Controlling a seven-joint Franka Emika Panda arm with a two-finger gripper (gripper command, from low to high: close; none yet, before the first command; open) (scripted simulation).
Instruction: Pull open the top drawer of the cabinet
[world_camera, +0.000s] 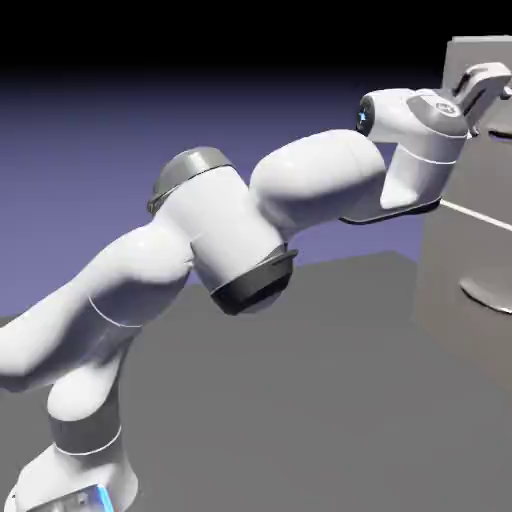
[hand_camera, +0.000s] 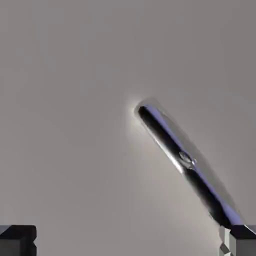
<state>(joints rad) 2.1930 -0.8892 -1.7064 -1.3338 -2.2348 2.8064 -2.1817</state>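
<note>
A white robotic arm (world_camera: 320, 180) stretches across a dark grey floor (world_camera: 300, 400) toward a grey-beige cabinet (world_camera: 450, 270) at the exterior view's right, its gripper (hand_camera: 128, 241) spread open near the curved handle (hand_camera: 175, 155) of the top drawer (hand_camera: 75, 100), above the pale seam (world_camera: 478, 215) and lower handle (world_camera: 487, 293).
</note>
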